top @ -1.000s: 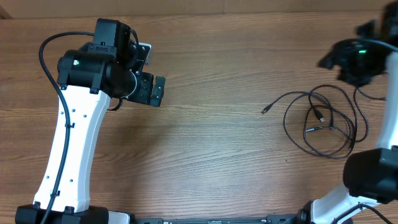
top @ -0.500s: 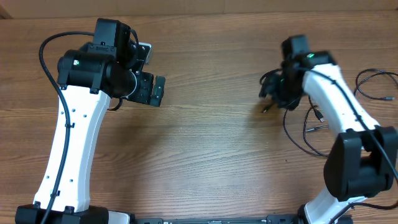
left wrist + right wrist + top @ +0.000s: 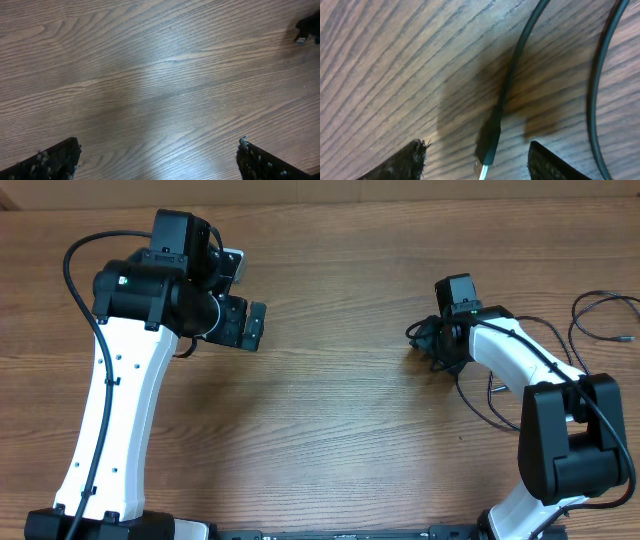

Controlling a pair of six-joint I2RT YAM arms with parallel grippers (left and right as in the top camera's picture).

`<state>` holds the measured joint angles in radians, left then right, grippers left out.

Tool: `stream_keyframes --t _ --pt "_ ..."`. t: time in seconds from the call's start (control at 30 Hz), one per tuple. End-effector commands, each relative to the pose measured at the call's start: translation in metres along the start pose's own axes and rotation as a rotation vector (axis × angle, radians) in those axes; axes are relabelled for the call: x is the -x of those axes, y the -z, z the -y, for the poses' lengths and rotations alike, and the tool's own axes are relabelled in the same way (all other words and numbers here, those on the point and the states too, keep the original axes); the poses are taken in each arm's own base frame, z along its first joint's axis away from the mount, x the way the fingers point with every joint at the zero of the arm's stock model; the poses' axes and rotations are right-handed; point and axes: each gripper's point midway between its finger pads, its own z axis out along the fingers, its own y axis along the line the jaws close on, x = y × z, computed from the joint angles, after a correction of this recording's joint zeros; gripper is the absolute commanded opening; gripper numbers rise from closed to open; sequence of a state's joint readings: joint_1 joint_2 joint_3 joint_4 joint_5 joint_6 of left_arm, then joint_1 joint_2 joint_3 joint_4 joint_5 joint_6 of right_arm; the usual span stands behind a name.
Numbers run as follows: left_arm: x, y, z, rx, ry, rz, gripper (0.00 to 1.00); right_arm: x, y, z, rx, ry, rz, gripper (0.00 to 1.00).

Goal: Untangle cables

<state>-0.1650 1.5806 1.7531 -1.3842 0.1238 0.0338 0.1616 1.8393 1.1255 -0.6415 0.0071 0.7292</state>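
Thin black cables (image 3: 497,391) lie in loose loops on the wooden table at the right, partly hidden under my right arm. A further loop (image 3: 600,305) lies near the right edge. My right gripper (image 3: 425,345) is low over the left end of the tangle. In the right wrist view its fingers stand open around a small plug end (image 3: 489,142) that lies flat on the wood, with a gap on each side of it (image 3: 477,147). A second strand (image 3: 600,75) runs past on the right. My left gripper (image 3: 248,295) hangs wide open over bare wood (image 3: 159,145), far from the cables.
The wooden table (image 3: 330,410) stretches between the two arms. The right arm's white link (image 3: 520,360) lies across the cable loops. A dark shape with a blue spot (image 3: 306,27) shows at the top right of the left wrist view.
My right arm has swung in from the far right edge and come down over the plug end at the left of the tangle. The left arm has not moved.
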Motion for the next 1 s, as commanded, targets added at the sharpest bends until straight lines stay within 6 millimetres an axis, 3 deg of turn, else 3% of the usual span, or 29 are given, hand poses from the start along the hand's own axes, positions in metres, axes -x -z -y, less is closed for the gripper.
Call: stream_keyframes --t 0.0,0.23,0.37,0.73,0.77,0.9,0.97 --pt "-0.001 -0.003 0.001 -0.002 -0.014 -0.011 1.0 0.0 0.0 0.003 -0.001 -0.033 0.019 0.55" --pt "-0.001 -0.003 0.001 -0.002 -0.014 -0.011 1.0 0.0 0.0 0.003 -0.003 -0.032 0.017 0.13" --pt "-0.001 -0.003 0.001 -0.002 -0.014 -0.011 1.0 -0.003 0.0 0.006 -0.016 -0.033 0.005 0.04" --pt "-0.002 -0.003 0.001 -0.002 -0.013 -0.015 1.0 0.009 0.009 0.013 -0.028 -0.063 0.01 0.04" --pt "-0.002 -0.003 0.001 -0.002 -0.014 -0.014 1.0 0.01 0.009 0.013 -0.027 -0.064 0.011 0.06" --pt "-0.002 -0.003 0.001 -0.002 -0.013 -0.014 1.0 0.009 0.009 0.012 -0.023 -0.061 0.007 0.37" --pt "-0.002 -0.003 0.001 -0.002 -0.013 -0.015 1.0 0.007 0.009 0.009 -0.011 -0.059 0.0 0.43"
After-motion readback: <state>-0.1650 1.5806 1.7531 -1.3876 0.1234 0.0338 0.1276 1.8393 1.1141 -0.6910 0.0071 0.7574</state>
